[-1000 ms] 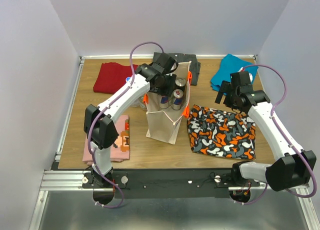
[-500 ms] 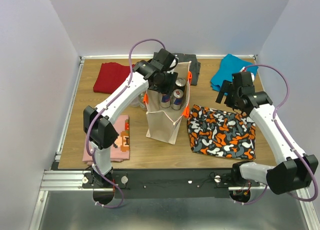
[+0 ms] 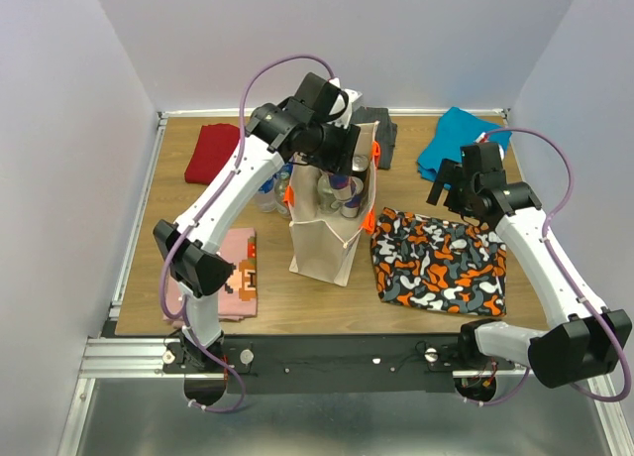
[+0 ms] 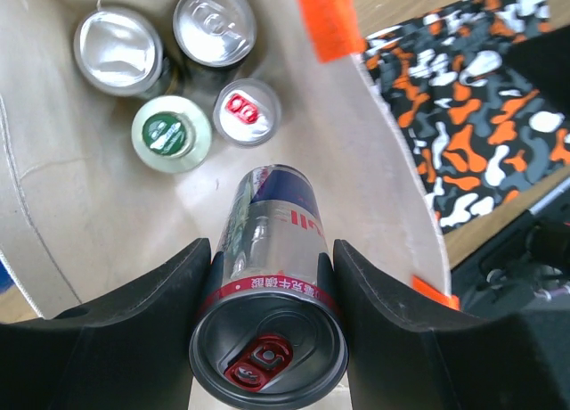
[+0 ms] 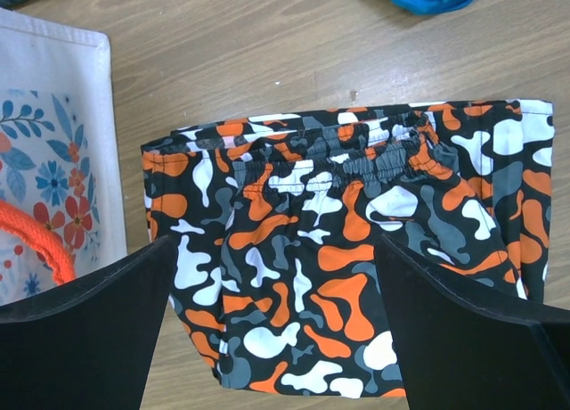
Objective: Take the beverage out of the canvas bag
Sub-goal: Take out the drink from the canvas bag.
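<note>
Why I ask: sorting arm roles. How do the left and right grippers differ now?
The left gripper is shut on a can; the right gripper is open and empty. The left gripper hangs over the bag's open top, the right gripper over the patterned shorts. Both point downward.

slim blue-and-silver drink can (image 4: pixel 267 250): white chinese-style characters on red band below rim, too blurred to read; red lettering fragment on side, illegible. nothing else readable.
</note>
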{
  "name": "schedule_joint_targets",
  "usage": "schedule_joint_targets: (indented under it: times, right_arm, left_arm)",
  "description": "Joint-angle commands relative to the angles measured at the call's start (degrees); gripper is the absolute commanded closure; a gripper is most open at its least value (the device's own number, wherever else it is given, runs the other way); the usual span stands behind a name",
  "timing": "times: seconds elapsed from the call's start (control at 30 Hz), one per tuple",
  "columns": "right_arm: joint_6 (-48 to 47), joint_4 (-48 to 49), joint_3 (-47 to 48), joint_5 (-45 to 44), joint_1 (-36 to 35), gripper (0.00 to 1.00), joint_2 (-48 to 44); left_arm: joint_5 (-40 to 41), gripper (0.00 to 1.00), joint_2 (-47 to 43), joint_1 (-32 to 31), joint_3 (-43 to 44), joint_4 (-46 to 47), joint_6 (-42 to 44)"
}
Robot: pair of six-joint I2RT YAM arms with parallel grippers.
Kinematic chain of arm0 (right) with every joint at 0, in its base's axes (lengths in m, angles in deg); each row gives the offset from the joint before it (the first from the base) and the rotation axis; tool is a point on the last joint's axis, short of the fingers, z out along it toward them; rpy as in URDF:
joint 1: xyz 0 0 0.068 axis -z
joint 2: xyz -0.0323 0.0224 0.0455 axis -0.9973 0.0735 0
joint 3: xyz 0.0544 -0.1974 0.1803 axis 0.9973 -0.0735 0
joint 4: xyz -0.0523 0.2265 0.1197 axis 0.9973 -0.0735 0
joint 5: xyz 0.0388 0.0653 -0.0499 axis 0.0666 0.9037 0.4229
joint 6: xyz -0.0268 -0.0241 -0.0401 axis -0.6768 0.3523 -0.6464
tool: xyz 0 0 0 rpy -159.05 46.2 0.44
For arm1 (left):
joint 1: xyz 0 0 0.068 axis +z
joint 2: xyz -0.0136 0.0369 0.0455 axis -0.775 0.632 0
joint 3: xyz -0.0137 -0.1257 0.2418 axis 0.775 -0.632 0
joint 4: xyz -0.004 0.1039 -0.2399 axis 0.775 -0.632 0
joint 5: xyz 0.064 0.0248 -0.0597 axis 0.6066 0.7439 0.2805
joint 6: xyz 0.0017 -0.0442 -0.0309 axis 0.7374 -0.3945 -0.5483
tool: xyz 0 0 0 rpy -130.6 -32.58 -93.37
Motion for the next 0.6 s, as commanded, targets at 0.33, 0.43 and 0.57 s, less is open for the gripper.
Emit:
schedule_joint_targets:
  times: [0.33, 0.43, 0.57]
  right_arm:
    - [0.1, 0.8, 0.8, 2.9, 0.5, 0.0, 0.1]
    - [0.1, 1.0, 0.5, 2.9, 0.5, 0.0, 0.0]
    - [0.2, 1.2, 0.2, 3.4, 0.5, 0.0, -0.1]
  left_arm:
    - [-3.5, 1.0, -5.7, -0.1, 5.5, -0.6, 1.9]
    - [-2.4, 1.0, -6.2, -0.1, 7.1, -0.3, 1.9]
    - [-1.2, 1.0, -6.7, -0.1, 8.6, 0.0, 1.3]
